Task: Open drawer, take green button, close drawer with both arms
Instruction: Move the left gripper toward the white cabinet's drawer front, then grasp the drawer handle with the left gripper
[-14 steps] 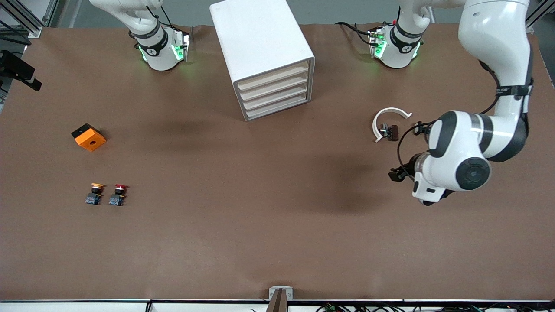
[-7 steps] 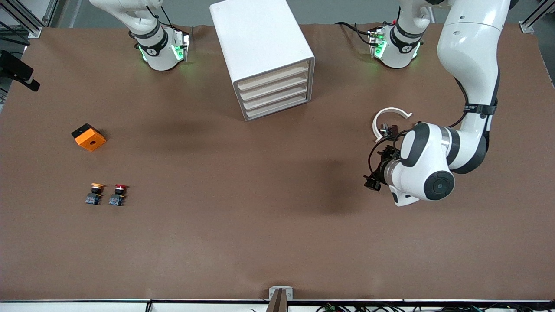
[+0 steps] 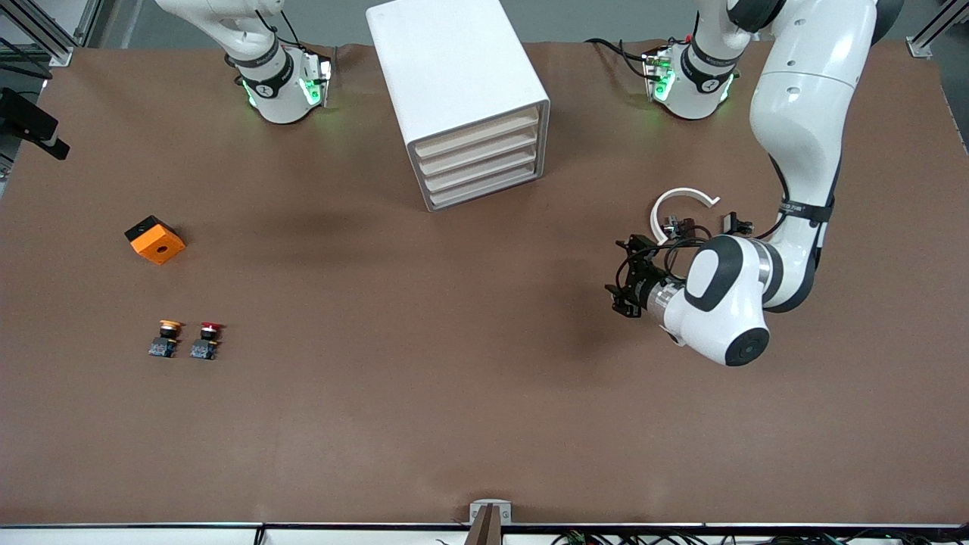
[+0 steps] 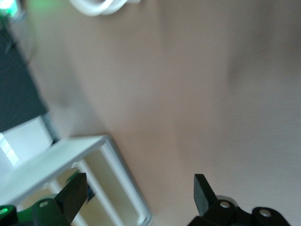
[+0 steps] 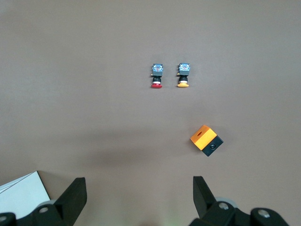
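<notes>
drawer (image 3: 484,187): shut, light, slides, pull its front edge | left end effector (image 3: 625,277): wide open, empty, over desk (image 3: 454,393) | right end effector (image 5: 138,200): wide open, empty, waits

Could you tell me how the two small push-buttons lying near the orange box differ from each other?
The yellow-capped button has a yellow round cap, while the red-capped button has a red one. The yellow-capped one lies closer to the right arm's end of the table; the red-capped one lies beside it, toward the table's middle. Both look alike in size, both have dark black-and-blue bases, and both lie with their caps pointing toward the orange box. Neither touches the other.
</notes>
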You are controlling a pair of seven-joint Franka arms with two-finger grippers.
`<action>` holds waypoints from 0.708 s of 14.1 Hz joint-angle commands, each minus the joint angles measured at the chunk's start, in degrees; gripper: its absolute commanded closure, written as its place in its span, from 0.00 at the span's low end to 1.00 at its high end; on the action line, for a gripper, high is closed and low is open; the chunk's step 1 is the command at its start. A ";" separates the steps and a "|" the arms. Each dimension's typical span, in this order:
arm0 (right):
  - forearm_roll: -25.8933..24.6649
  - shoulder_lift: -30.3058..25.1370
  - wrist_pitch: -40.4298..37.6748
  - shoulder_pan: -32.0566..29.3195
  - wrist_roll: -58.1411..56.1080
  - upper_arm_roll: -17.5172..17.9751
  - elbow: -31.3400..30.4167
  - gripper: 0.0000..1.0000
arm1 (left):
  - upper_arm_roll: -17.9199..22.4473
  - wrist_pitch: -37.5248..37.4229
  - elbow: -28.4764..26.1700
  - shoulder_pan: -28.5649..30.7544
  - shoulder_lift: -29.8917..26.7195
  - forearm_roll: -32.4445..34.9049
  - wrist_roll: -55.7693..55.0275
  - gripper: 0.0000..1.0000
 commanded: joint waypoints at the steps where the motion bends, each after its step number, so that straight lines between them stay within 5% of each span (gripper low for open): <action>1: -0.40 -0.64 0.00 -1.11 -0.81 0.64 -0.44 0.00 | -1.99 -4.85 2.00 0.24 2.22 -3.55 -7.34 0.00; 10: -0.40 -0.64 -0.09 -1.55 -0.81 0.55 -0.71 0.00 | -6.73 -8.64 1.47 0.07 8.11 -9.09 -21.69 0.00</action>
